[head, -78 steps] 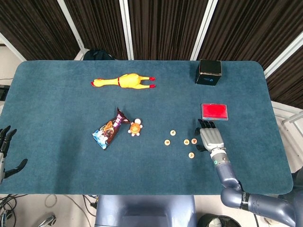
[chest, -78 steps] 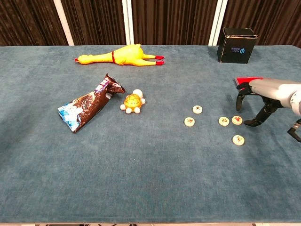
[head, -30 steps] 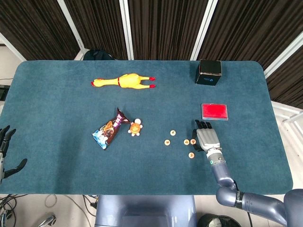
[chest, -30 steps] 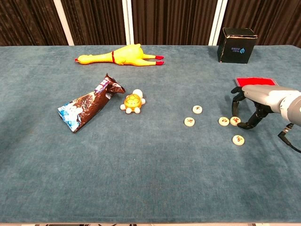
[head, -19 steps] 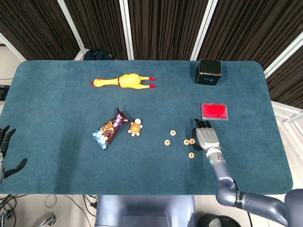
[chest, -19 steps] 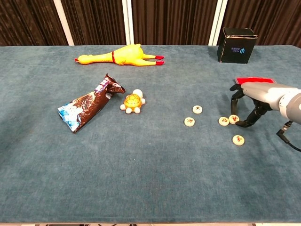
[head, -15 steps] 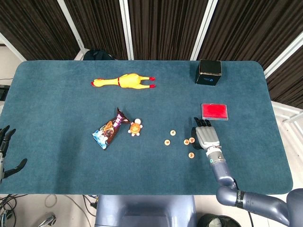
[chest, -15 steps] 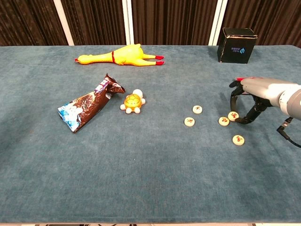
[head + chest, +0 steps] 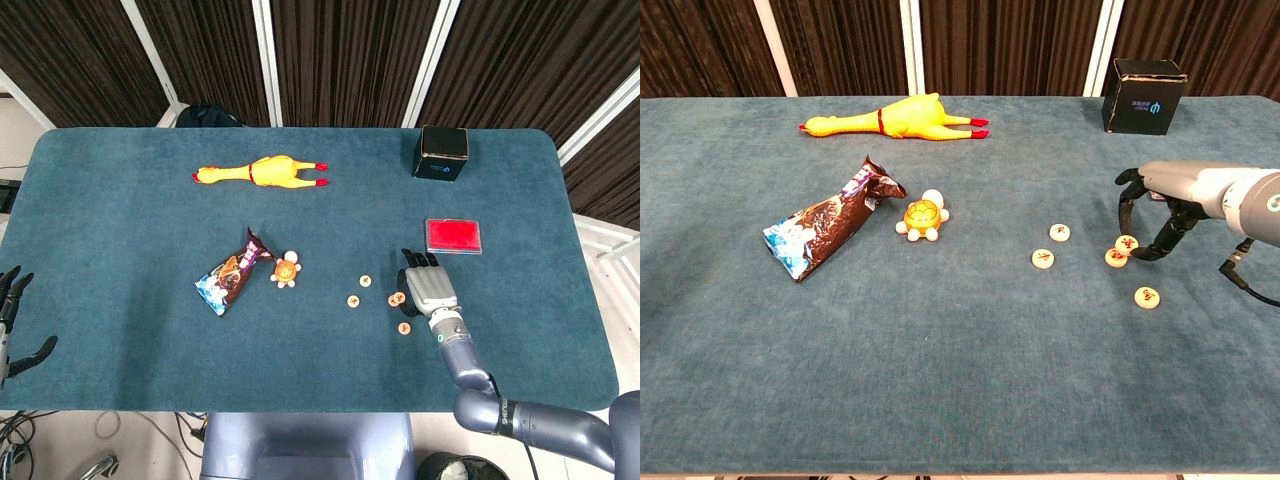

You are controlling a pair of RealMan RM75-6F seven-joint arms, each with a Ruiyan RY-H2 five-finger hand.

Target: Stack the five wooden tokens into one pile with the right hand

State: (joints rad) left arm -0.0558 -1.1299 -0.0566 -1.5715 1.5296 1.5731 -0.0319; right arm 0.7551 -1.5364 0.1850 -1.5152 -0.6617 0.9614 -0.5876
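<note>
Several small round wooden tokens lie on the blue table (image 9: 940, 380). Two sit apart at the left (image 9: 1060, 232) (image 9: 1043, 259), and one lies alone nearer the front (image 9: 1148, 297). My right hand (image 9: 1162, 205) pinches a wooden token (image 9: 1127, 243) between thumb and a finger. It holds that token slightly raised and tilted, overlapping the edge of another token (image 9: 1115, 258). In the head view the held token shows at the right hand's fingertips, with a token (image 9: 395, 299) at its left. My left hand (image 9: 10, 318) hangs off the table's left edge, holding nothing, with its fingers apart.
A red flat pad (image 9: 453, 236) lies just behind the right hand and a black box (image 9: 1148, 96) stands at the back right. A turtle toy (image 9: 923, 216), a snack bag (image 9: 825, 231) and a yellow rubber chicken (image 9: 895, 117) lie to the left.
The right hand closed on the rightmost of the middle tokens, lifted it and carried it left, so it now overlaps the neighbouring token. The left hand has not moved.
</note>
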